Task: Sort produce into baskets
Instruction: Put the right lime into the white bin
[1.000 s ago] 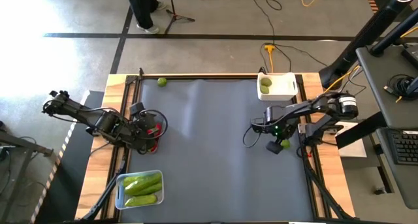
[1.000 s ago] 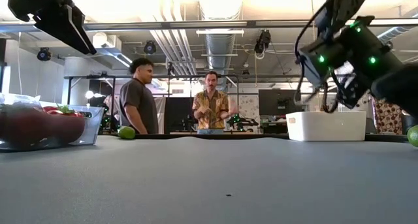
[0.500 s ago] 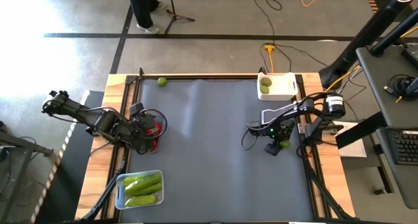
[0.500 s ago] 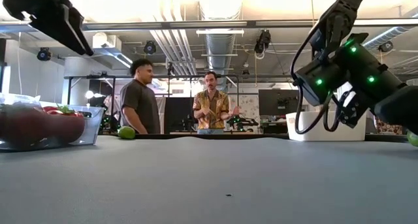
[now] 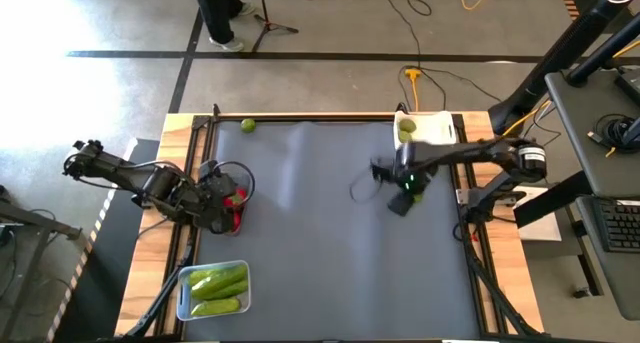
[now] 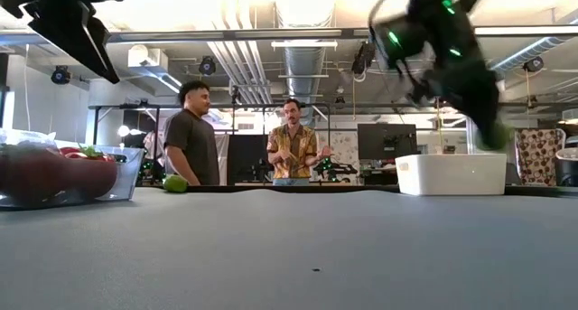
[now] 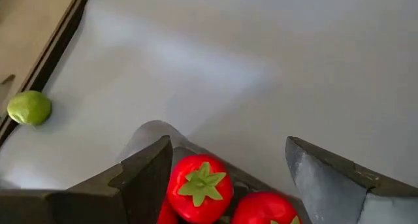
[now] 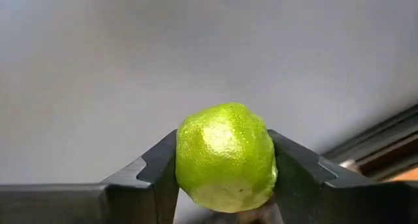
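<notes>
Right wrist view: right gripper (image 8: 225, 175) clamps lime (image 8: 225, 156); left wrist view: left gripper (image 7: 228, 178) gapes above tomatoes (image 7: 199, 187)

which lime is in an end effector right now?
The small round lime-green ball clamped in the right end effector; another lies loose at the table's far edge, two in the white box.

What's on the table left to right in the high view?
Left hand over the red pieces → clear tub of cucumbers, nearer front → loose lime at far edge → right hand holding a lime → white box.
</notes>
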You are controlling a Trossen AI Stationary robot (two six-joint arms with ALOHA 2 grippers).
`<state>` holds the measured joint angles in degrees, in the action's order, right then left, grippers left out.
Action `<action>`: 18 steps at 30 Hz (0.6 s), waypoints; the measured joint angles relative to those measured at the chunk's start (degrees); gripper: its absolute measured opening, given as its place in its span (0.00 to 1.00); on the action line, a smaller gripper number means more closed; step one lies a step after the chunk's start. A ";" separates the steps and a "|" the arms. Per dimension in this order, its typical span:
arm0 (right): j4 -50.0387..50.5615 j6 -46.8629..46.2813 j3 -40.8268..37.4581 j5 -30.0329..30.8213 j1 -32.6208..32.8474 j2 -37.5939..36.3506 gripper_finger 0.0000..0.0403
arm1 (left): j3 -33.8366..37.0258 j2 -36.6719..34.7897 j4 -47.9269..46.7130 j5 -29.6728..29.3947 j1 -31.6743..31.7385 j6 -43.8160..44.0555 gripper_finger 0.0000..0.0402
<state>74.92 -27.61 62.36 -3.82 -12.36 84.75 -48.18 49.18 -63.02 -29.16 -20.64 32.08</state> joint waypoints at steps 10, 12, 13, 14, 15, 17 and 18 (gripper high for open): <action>-8.75 2.95 14.08 16.03 -26.79 -2.12 0.44 | -2.65 0.14 0.02 8.06 22.08 -15.12 0.69; -12.35 1.77 13.72 16.05 -31.57 -1.58 0.44 | -3.25 0.49 -0.04 8.32 27.42 -18.92 0.69; -13.21 1.30 13.37 16.02 -33.62 -1.19 0.44 | -3.53 0.65 0.04 8.32 30.36 -21.16 0.69; -13.71 0.81 12.92 15.88 -35.65 -0.66 0.44 | -3.70 0.78 0.02 8.51 33.02 -23.01 0.69; -14.16 0.63 12.54 15.78 -37.19 0.02 0.44 | -3.87 0.98 0.00 8.81 35.49 -24.29 0.69; -14.45 1.10 12.07 15.77 -39.58 1.84 0.44 | -4.19 1.40 0.55 8.82 40.16 -25.67 0.69; -14.43 1.24 11.87 15.78 -40.46 2.77 0.44 | -4.33 1.70 1.07 8.83 42.24 -25.94 0.69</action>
<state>60.49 -26.37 74.23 11.96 -52.82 87.52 -52.51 50.88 -61.95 -20.33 21.59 6.13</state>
